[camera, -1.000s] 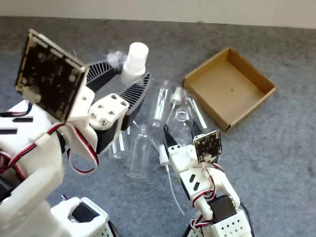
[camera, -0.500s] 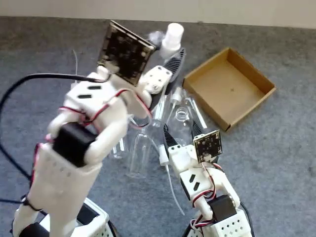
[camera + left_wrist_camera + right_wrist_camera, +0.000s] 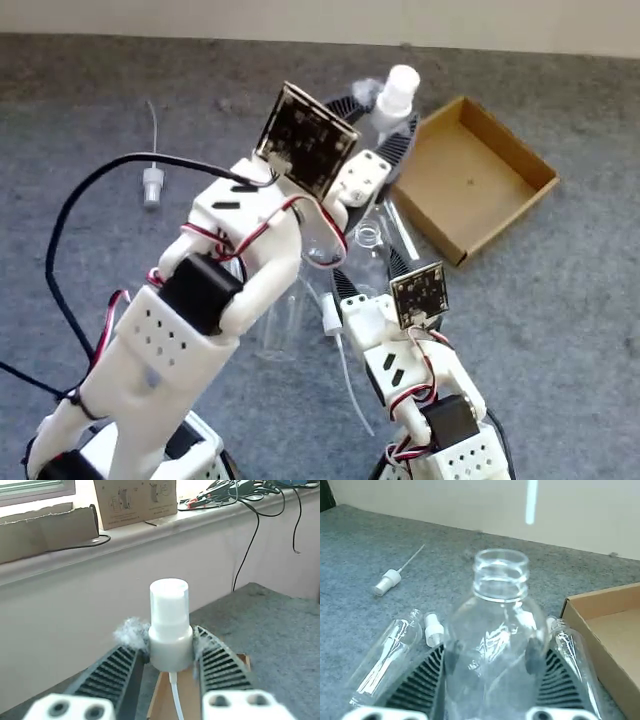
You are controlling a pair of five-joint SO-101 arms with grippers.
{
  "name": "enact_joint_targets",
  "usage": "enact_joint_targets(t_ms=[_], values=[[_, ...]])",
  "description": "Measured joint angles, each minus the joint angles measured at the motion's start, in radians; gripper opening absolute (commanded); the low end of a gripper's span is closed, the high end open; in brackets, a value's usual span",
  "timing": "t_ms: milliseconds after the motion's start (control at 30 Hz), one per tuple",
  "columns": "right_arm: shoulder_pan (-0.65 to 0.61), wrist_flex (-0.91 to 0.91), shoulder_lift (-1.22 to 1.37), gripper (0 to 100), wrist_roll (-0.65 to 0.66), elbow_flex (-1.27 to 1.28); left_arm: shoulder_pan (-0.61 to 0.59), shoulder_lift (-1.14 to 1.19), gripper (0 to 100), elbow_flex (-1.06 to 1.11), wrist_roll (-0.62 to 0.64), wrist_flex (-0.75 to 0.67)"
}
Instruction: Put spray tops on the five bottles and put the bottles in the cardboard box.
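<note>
My left gripper (image 3: 381, 118) is raised over the table's far middle, beside the cardboard box (image 3: 497, 205). It is shut on a white spray top (image 3: 400, 88) whose tube hangs down (image 3: 169, 625). Closer in, my right gripper (image 3: 371, 264) is shut on a clear bottle (image 3: 368, 236) that stands upright with its neck open (image 3: 500, 566). Other clear bottles lie flat to either side of it (image 3: 390, 655) (image 3: 573, 656). The box is open and holds nothing.
A loose spray top (image 3: 152, 185) lies at the far left on the grey carpet. Another spray top (image 3: 333, 316) with a long tube lies by the right arm's base. A clear bottle (image 3: 280, 322) lies flat under the left arm, which spans the table's middle.
My left arm has swung to the right with the spray top, from the left side to a spot next to the box. The right arm and its bottle have not moved.
</note>
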Motion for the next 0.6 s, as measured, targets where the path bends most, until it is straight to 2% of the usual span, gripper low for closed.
enact_joint_targets(t_ms=[200, 600], values=[[0.000, 0.000, 0.000, 12.8, 0.000, 0.000, -0.006, -0.092, 1, 0.014, 0.089, 0.071], [0.000, 0.000, 0.000, 12.8, 0.000, 0.000, 0.003, -0.110, 1, 0.203, 0.106, 0.071]])
